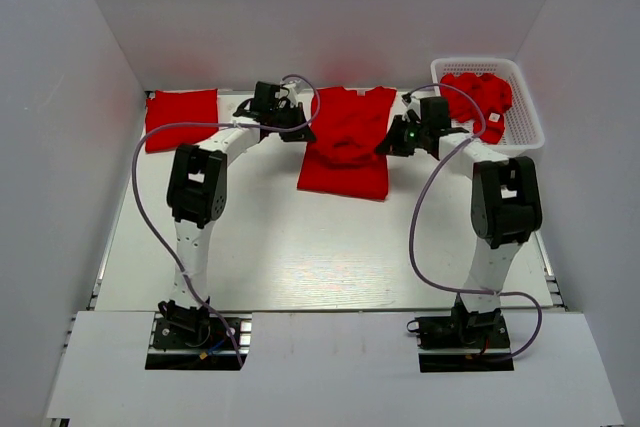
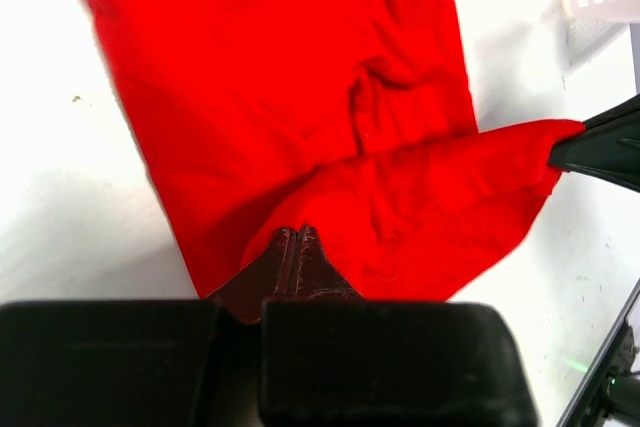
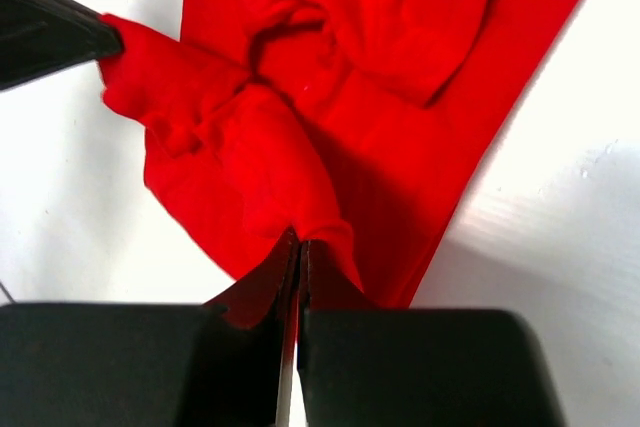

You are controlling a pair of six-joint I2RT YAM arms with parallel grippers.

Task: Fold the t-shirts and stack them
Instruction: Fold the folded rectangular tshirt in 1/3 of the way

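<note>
- Arm bases (image 1: pixel 195 332) sit nearest, at the table (image 1: pixel 300 257) edge.
- Folded t-shirt (image 1: pixel 181 119) lies far left.
- Left gripper (image 2: pixel 297 234) clamps the middle t-shirt (image 1: pixel 345 152) at its left edge.
- Right gripper (image 3: pixel 298 239) clamps its right edge.
- Crumpled t-shirts (image 1: pixel 478 95) fill the basket (image 1: pixel 528 122), far right.

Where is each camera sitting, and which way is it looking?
Top camera: above and behind the arms, looking down at the table; left arm and right arm show, plus the middle shirt, a folded shirt and the basket.
Left wrist camera: on the left arm, looking along the left end effector, shut on the middle shirt.
Right wrist camera: on the right arm, looking along the right end effector, shut on that shirt too.
Shared: both wrist views show that shirt and the other end effector.
</note>
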